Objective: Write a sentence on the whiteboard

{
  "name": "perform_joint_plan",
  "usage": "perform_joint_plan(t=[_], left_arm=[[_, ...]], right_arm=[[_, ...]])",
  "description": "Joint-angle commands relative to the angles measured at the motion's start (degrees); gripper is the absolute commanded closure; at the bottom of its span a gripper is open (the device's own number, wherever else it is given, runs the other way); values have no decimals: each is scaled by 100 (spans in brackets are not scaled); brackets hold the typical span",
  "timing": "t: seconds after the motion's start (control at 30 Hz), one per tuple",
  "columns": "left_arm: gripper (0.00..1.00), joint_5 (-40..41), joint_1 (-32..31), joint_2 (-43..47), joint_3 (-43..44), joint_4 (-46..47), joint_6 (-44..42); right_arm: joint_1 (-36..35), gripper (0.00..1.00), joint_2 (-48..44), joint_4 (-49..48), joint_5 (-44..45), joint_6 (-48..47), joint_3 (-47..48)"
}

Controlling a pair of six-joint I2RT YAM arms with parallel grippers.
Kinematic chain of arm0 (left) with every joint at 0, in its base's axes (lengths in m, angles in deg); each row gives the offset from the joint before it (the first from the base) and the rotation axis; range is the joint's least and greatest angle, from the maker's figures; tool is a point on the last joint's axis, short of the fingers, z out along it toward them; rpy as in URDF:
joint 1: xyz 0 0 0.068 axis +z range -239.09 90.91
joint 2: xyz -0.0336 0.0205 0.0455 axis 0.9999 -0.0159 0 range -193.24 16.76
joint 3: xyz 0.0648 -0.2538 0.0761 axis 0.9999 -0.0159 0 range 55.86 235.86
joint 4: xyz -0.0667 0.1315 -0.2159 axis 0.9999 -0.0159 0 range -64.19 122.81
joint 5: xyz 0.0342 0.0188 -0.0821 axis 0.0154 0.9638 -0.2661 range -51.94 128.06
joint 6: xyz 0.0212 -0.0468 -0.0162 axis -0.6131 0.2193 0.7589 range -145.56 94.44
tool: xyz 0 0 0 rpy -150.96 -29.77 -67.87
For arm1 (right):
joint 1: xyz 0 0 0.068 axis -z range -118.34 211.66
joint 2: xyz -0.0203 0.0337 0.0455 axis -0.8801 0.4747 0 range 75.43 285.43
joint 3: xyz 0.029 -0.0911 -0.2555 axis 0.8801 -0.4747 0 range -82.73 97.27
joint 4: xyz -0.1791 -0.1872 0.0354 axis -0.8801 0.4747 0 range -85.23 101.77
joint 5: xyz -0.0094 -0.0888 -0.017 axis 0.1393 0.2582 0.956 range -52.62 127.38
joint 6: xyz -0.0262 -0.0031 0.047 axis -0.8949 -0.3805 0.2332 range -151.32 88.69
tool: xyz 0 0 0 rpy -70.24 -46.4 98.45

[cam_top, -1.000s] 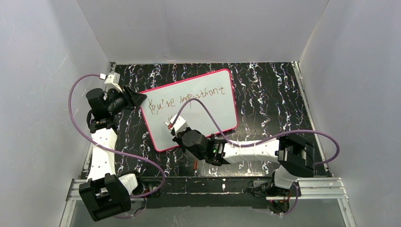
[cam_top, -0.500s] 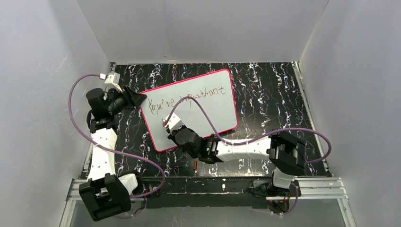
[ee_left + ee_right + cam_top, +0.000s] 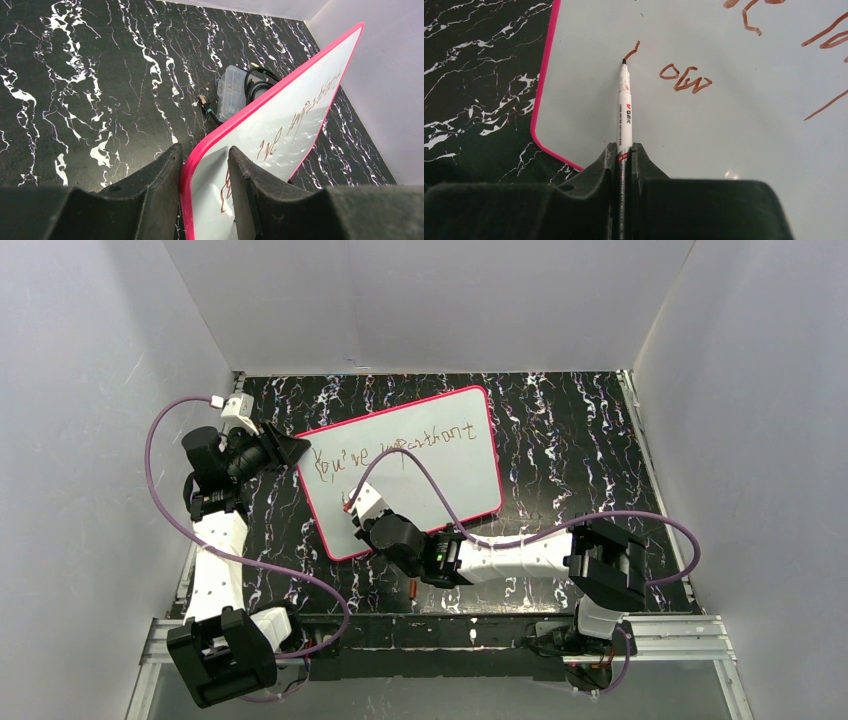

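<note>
The whiteboard (image 3: 450, 480), white with a pink rim, lies at an angle on the black marbled table. A reddish-brown sentence (image 3: 395, 447) runs along its far part. My left gripper (image 3: 298, 451) is part open at the board's left corner, and the left wrist view shows its fingers either side of the pink rim (image 3: 240, 117). My right gripper (image 3: 624, 149) is shut on a white marker (image 3: 625, 105). The marker's tip touches the board at the end of a short fresh stroke (image 3: 632, 51), left of a small written word (image 3: 685, 80). This happens near the board's lower left (image 3: 352, 502).
A clear plastic box with a coiled black cable (image 3: 231, 92) sits behind the board's far edge. A small red cap-like piece (image 3: 414, 588) lies on the table near the right arm. Purple cables loop over both arms. White walls close in the table on three sides.
My right gripper has moved a little to the left along the board's lower part with the marker. The left arm and the board have stayed still.
</note>
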Motion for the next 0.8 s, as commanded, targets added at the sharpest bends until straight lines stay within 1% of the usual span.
perform_joint_plan(t=[0.0, 0.4, 0.77], left_arm=[[63, -175, -27, 178, -11, 49, 1], [63, -176, -27, 174, -13, 49, 6], [63, -183, -30, 174, -7, 49, 7]], right_arm=[[4, 99, -72, 72, -41, 135, -59], [19, 99, 22, -255, 414, 128, 171], [80, 99, 145, -187, 642, 99, 401]])
